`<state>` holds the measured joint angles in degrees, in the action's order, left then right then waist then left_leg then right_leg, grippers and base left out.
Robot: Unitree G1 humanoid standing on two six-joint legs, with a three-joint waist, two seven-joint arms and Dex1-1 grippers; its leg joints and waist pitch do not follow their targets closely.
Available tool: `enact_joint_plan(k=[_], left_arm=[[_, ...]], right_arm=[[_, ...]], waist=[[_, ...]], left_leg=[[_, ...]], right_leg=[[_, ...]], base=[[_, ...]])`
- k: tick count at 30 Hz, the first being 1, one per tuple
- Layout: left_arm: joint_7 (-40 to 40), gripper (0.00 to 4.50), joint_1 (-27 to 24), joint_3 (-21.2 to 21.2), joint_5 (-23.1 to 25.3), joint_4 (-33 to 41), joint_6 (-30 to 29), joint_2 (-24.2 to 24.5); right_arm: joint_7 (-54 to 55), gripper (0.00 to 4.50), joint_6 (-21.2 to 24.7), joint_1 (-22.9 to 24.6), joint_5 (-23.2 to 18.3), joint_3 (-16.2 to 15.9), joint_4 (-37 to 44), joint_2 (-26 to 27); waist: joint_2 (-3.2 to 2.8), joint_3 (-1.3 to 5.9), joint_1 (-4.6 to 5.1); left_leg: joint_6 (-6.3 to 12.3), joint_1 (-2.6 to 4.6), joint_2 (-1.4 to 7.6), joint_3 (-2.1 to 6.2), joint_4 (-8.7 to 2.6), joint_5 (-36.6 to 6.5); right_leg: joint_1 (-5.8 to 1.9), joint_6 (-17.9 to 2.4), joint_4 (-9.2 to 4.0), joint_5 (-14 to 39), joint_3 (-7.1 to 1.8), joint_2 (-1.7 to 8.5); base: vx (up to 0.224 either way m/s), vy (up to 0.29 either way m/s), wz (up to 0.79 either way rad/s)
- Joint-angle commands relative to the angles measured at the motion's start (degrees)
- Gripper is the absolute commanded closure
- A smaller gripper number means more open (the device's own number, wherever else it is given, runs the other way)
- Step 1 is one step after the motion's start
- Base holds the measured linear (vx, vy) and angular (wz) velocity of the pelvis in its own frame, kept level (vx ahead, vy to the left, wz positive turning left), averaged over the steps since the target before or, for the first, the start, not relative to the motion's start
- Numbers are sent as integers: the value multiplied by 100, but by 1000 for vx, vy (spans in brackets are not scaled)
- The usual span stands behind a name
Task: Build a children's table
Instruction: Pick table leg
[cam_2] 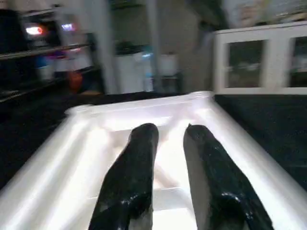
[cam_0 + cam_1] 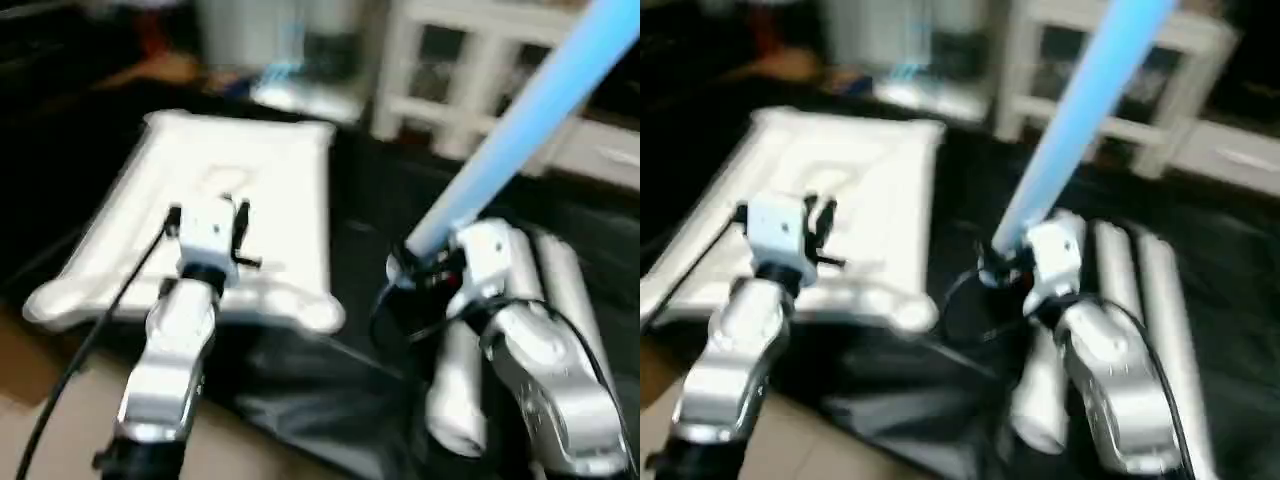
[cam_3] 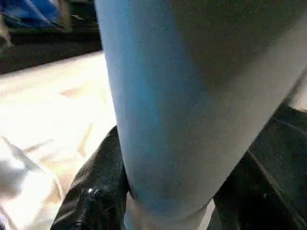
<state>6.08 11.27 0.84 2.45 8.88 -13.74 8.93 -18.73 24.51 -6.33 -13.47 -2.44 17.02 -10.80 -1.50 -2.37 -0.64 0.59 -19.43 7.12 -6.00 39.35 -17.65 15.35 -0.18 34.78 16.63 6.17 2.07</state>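
From the head views, the right claw (image 2: 415, 262) grips one leg (image 2: 520, 125) near its lower end, the tube slanting up and away over the black worktop (image 2: 370, 200). The tabletop (image 2: 220, 190) lies flat on the left of the worktop, underside up I judge, with the left claw (image 2: 225, 215) hovering over its near edge. Spare legs (image 2: 1140, 290) lie side by side beneath the right arm. To do this step well, I would swing the leg's end square over a corner socket (image 2: 318, 315) before pushing, with the left claw steadying the tabletop.

In the left wrist view, two glossy black fingers (image 1: 132, 182) stand slightly apart and hold nothing; the tabletop below is smooth white plastic with raised rims.

In the right wrist view, the leg is a smooth round tube, clamped between the fingers (image 3: 91, 196).
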Motion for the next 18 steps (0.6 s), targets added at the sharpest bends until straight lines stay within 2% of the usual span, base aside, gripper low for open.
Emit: enact_joint_plan(k=[1,2,3,4,5,6,7,8,9,10,11,12,13,14,15,16,17,18], left_arm=[[287,337,78,102,-114,37,-109,21],[375,337,80,140,-138,28,-155,45],[395,337,82,169,-112,5,-146,63],[445,337,97,173,-154,-45,-109,59],[449,337,118,172,-161,-91,-108,49],[431,337,133,167,-172,-128,-73,35],[423,337,137,150,-218,-149,-68,6],[409,337,133,142,-247,-151,-98,-8],[393,337,133,138,-254,-170,-124,-12],[394,337,131,132,-258,-183,-128,-9],[388,337,127,114,-264,-210,-140,-8],[382,337,127,109,-261,-220,-145,-10],[365,337,132,94,-238,-249,-155,-16],[369,337,147,70,-223,-280,-137,-40],[372,337,150,67,-218,-281,-133,-40],[368,337,155,66,-204,-285,-128,-32],[358,337,160,62,-191,-294,-126,-35],[352,337,161,53,-193,-301,-133,-41]], right_arm=[[175,264,-54,96,-90,238,58,-44],[250,264,-77,115,-75,295,41,-28],[308,264,-83,136,-86,353,38,-4],[434,264,-44,172,-50,424,16,27],[565,264,30,212,-31,504,5,65],[683,264,75,250,6,575,-6,92],[754,264,81,289,0,652,-4,131],[763,264,103,321,-35,709,23,157],[765,264,131,336,-49,741,42,162],[764,264,136,342,-39,752,56,164],[758,264,150,353,-27,769,86,162],[757,264,153,354,-23,773,90,158],[767,264,159,355,-14,783,96,141],[788,264,164,348,-37,808,88,105],[794,264,166,342,-44,815,84,100],[815,264,174,336,-50,820,82,99],[832,264,178,329,-62,829,75,98],[844,264,181,318,-62,831,65,98]], waist=[[-77,466,267],[-112,479,83],[-84,502,81],[-37,524,91],[334,464,163],[581,500,107],[589,548,-216],[673,552,-284],[633,528,-256],[527,481,-286],[461,458,-307],[403,433,-287],[241,337,-152],[44,302,-48],[-12,341,268],[-4,217,248],[125,139,300],[96,186,287]], left_leg=[[759,898,1287,886,-625,2588],[635,810,1020,655,-317,5834],[519,769,813,522,-207,7508],[348,738,569,371,-112,8757],[134,554,-323,-41,1,7044],[427,189,-505,-159,92,4482],[307,-113,-310,-53,565,540],[-72,-281,-422,26,721,-1131],[-142,-361,-480,94,690,-1191],[-234,-305,-575,112,705,-1146],[-221,-271,-485,233,581,-946],[-149,-236,-420,303,480,-786],[185,92,-355,341,33,-650],[444,413,-176,345,-489,-897],[1028,220,353,309,-1059,-1312],[1082,101,632,126,-1208,-1356],[917,182,735,-240,-1263,-1779],[691,292,787,-314,-1298,-2159]], right_leg=[[987,57,636,297,-257,232],[1193,431,705,-495,-323,287],[1209,533,635,-1062,-343,283],[1188,551,465,-1717,-386,264],[1140,69,-204,-3656,-553,360],[726,54,-220,-4139,-857,645],[591,-694,-693,-4361,-1875,1398],[452,-1376,-688,-3538,-2014,1217],[328,-1504,-636,-3040,-1989,1121],[367,-1445,-833,-1725,-2077,982],[357,-1467,-979,-272,-2230,871],[378,-1370,-1046,505,-2274,795],[662,-700,-1183,2148,-2186,301],[980,-254,-894,2288,-1818,-141],[1341,-59,663,1451,-651,-198],[1351,-287,1029,1076,-194,110],[1259,-397,1058,760,153,251],[1122,-366,1055,628,248,316]], base=[[186,4,26],[167,7,15],[167,7,15],[0,0,0],[-175,1,14],[-175,1,14],[-133,32,32],[-46,68,-11],[-46,68,-11],[-53,75,-57],[-100,130,-49],[-100,130,-49],[-133,217,-48],[-185,221,-50],[-185,221,-50],[-221,209,-48],[-163,217,-43],[-163,217,-43]])
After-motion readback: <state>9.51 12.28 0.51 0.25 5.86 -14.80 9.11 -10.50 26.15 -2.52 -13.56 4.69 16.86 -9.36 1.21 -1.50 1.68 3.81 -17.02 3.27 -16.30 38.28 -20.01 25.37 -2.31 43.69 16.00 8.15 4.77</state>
